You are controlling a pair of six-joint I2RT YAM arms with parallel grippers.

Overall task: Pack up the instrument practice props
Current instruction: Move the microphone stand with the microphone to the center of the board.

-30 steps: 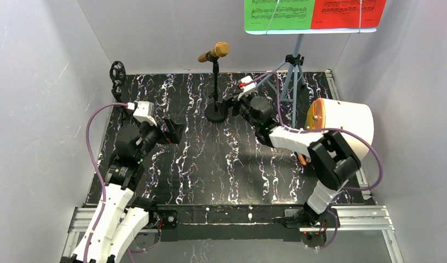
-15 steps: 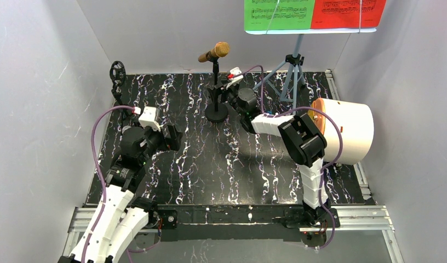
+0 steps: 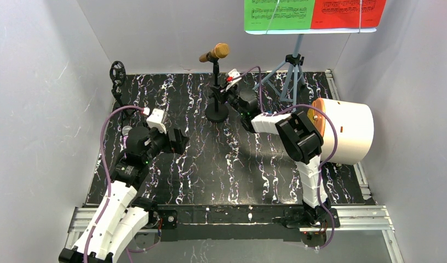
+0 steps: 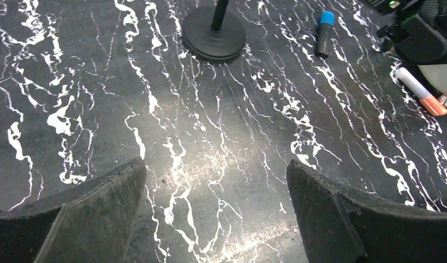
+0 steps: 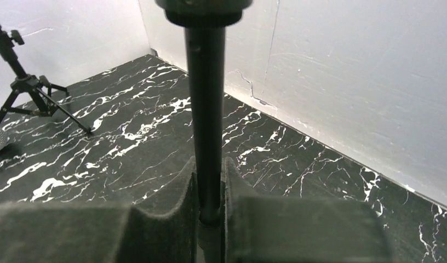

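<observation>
Seen from above, a black marble-patterned table [image 3: 210,164] sits inside white walls. A black mic mount [image 3: 216,114] stands upright toward the back of the table, a thin pole on a round flat base. A gold microphone [image 3: 216,52] rests tilted in the clip at its top.

The right gripper [image 3: 221,94] reaches in from the right of the mount and pinches the pole partway up. In the right wrist view its two dark padded fingers [image 5: 177,192] press against the pole from both sides.

The left gripper [image 3: 177,141] hangs in front of the mount and to its left, well apart from it. Its fingers are spread wide with nothing between them. In the left wrist view only bare table lies between them, with the mount's base beyond.

Behind and to the right of the mount stands a pale blue music rack [image 3: 293,60] on tripod legs. A green score sheet [image 3: 278,15] and a red score sheet [image 3: 347,13] sit side by side on its top.

Further right of the mount a white tub [image 3: 347,131] lies on its side, its orange lid facing the mount. Well to the left of the mount, by the back corner, stands a second black mount [image 3: 118,74] with a ring-shaped top.

In the left wrist view a black marker with a blue cap [image 4: 324,34] lies near the mount's base on its right. A white marker with an orange cap [image 4: 421,93] lies further right
</observation>
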